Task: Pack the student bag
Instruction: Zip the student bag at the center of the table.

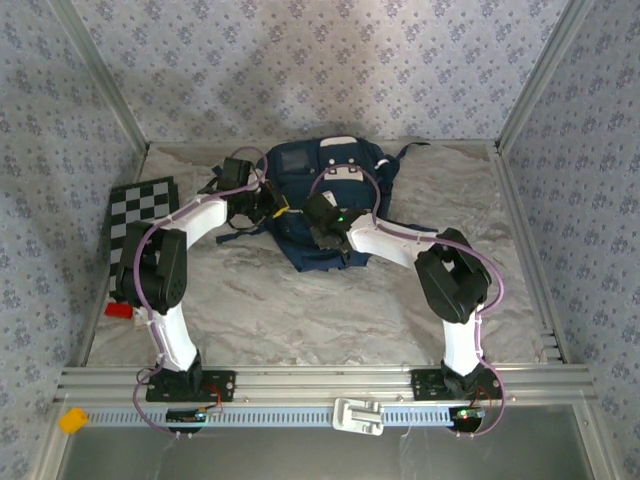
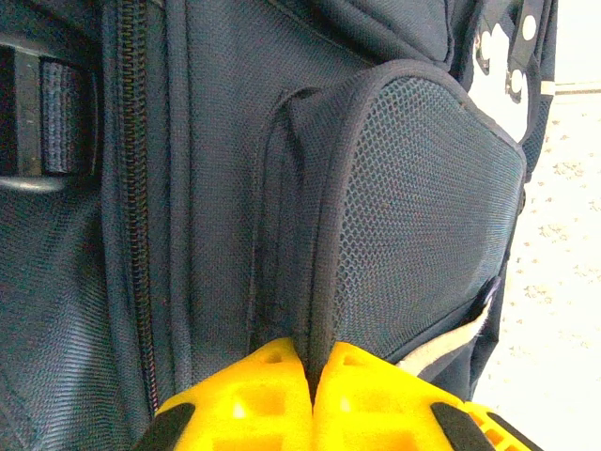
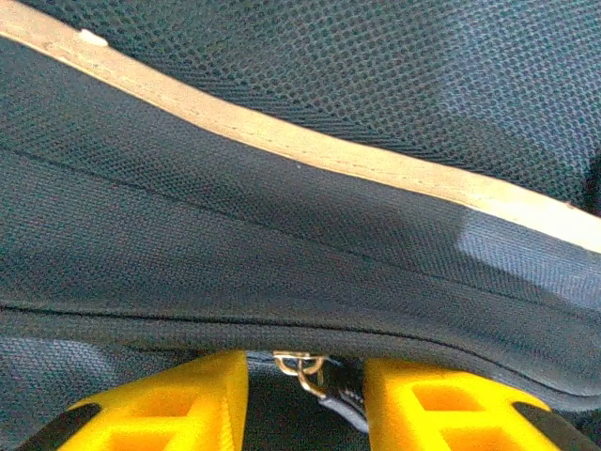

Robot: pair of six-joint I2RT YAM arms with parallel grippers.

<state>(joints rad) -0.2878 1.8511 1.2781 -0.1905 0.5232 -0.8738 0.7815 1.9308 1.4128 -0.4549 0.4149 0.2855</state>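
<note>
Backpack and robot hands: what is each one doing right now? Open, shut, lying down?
student bag: lying flat on the table, between the two arms.
mesh pocket: rim pinched.
side zipper: looks zipped shut.
left gripper: shut on the mesh pocket's rim.
right gripper: open, one finger on each side of the zipper pull.
zipper pull: loose, not pinched.

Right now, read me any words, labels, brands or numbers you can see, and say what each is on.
No text can be read.
The white patch on the student bag: dark marks, cut off and too blurred to read.
The checkerboard: plain squares, no writing.
</note>
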